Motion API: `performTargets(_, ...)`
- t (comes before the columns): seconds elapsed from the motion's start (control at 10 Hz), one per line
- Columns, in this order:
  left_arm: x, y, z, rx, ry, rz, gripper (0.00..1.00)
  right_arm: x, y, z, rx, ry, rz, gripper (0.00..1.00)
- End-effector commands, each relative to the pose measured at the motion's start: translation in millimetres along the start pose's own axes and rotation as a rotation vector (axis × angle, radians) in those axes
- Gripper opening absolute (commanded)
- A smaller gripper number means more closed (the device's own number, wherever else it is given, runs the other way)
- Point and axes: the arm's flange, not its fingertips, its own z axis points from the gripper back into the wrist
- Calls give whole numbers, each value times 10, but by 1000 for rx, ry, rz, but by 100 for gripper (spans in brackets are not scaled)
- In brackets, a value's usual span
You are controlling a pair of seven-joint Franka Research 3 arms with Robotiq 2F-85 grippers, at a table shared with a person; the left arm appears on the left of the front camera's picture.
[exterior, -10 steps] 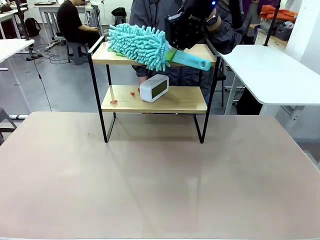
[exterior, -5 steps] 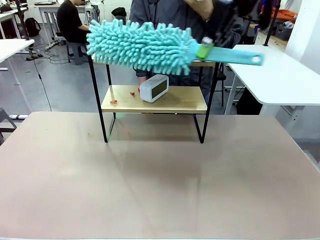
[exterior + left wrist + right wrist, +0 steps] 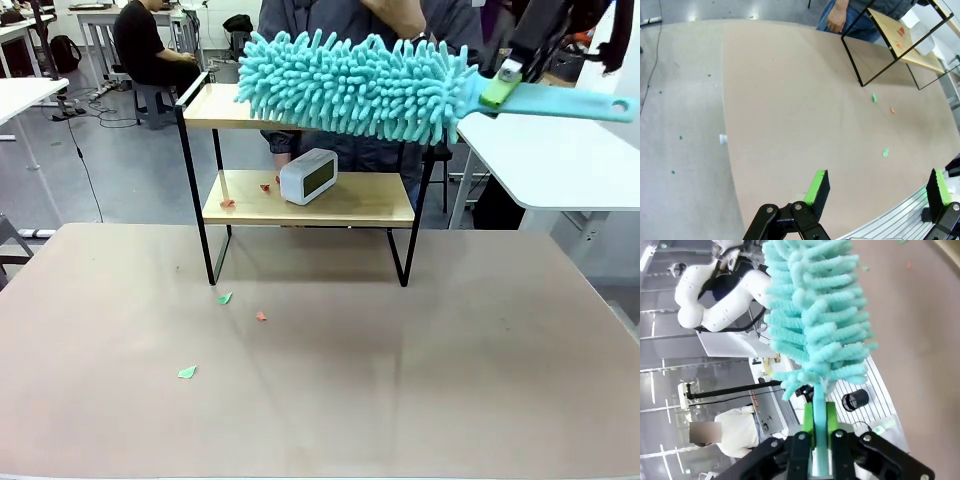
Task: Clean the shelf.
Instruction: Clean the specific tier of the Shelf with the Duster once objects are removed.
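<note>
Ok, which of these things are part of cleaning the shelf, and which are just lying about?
Part of the job: shelf, duster held in the shut right pincer, orange scraps on the lower board.
Just lying about: clock on the lower board, loose scraps on the table, white side table.

Bright, even indoor lighting from overhead. Faint soft shadow beneath the shelf [image 3: 370, 205], mid-frame. Dull sheen on the tabletop [image 3: 420, 390], lower centre. Small glare spots at top of left wrist view; bowed, fisheye edges there.
</note>
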Motion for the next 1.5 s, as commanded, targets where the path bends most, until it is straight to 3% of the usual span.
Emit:
performTargets(0.0, 10, -7, -11, -17, -19, -22, 100, -339, -51, 17, 99, -116, 23, 0)
performTargets(0.1, 10, -7, -11, -17, -19, -22, 100, -769, -166, 269, 182, -240, -8, 0)
performTargets(0.4, 10, -7, -11, -17, -19, -22, 100, -2220, -563, 613, 221, -665, -300, 0)
performTargets(0.5, 10, -7, -11, -17, -19, -22, 100, -2607, -786, 525, 259, -720, -345, 0)
performTargets(0.7, 10, -7, -11, -17, -19, -22, 100, -3030, -1409, 138, 401, -665, -508, 0)
performTargets(0.9, 10, -7, -11, -17, -19, -22, 100, -3202, -1827, -230, 465, -558, -678, 0)
performTargets(1.0, 10, -7, -11, -17, -19, -22, 100, -3214, -1988, -357, 451, -555, -809, 0)
performTargets(1.1, 10, -7, -11, -17, -19, -22, 100, -3277, -1723, -191, 447, -608, -618, 0)
performTargets(1.4, 10, -7, -11, -17, -19, -22, 100, -3277, -1723, -191, 447, -608, -618, 0)
